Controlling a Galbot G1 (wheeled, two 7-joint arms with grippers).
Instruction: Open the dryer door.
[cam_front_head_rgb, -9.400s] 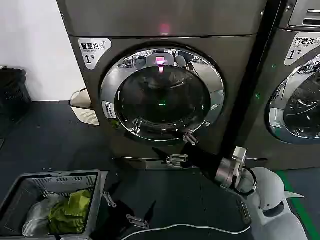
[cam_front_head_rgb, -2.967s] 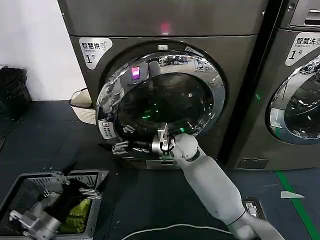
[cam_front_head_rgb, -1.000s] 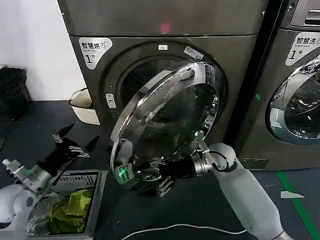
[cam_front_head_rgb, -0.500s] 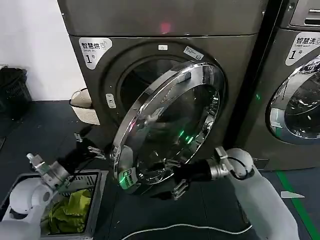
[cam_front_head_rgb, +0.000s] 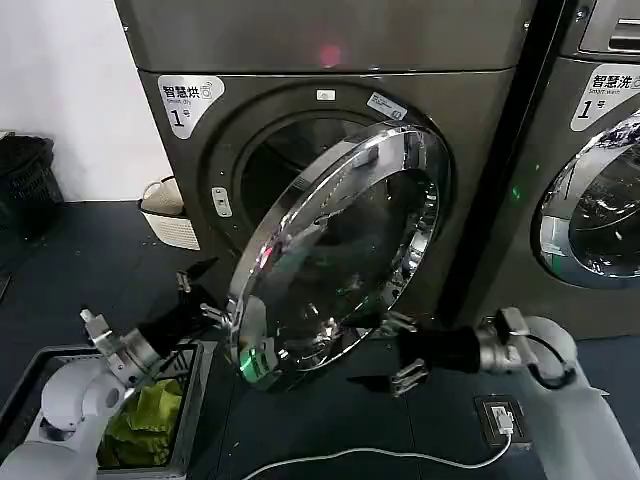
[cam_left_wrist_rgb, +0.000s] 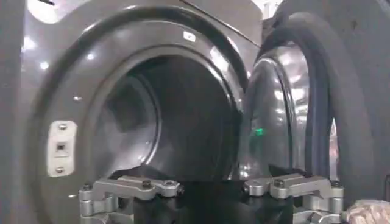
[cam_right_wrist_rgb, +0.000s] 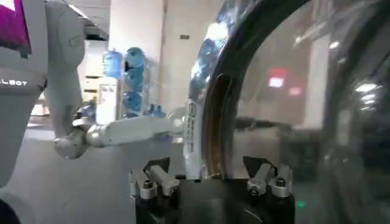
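Observation:
The dryer door (cam_front_head_rgb: 340, 250), a chrome-rimmed round window, stands swung partway out from the grey dryer (cam_front_head_rgb: 330, 40), and the dark drum opening (cam_front_head_rgb: 280, 150) shows behind it. My left gripper (cam_front_head_rgb: 205, 298) is open beside the door's left rim. In the left wrist view its fingertips (cam_left_wrist_rgb: 210, 189) frame the drum (cam_left_wrist_rgb: 164, 122), with the door's inner side (cam_left_wrist_rgb: 274, 122) beside it. My right gripper (cam_front_head_rgb: 400, 350) is open, low and just right of the door's lower rim, apart from it. The right wrist view has the door's edge (cam_right_wrist_rgb: 219, 109) ahead of the open right gripper (cam_right_wrist_rgb: 210, 179).
A grey laundry basket (cam_front_head_rgb: 195, 390) holding a green garment (cam_front_head_rgb: 150, 425) sits on the floor at my lower left. A pale basket (cam_front_head_rgb: 165, 215) stands left of the dryer, and a second machine (cam_front_head_rgb: 600, 200) on its right. A white cable (cam_front_head_rgb: 350, 455) and floor socket (cam_front_head_rgb: 497, 415) lie in front.
The door went from shut to swung open. My right gripper has let go of its lower rim and drawn back to the right. My left gripper has risen to the door's left rim.

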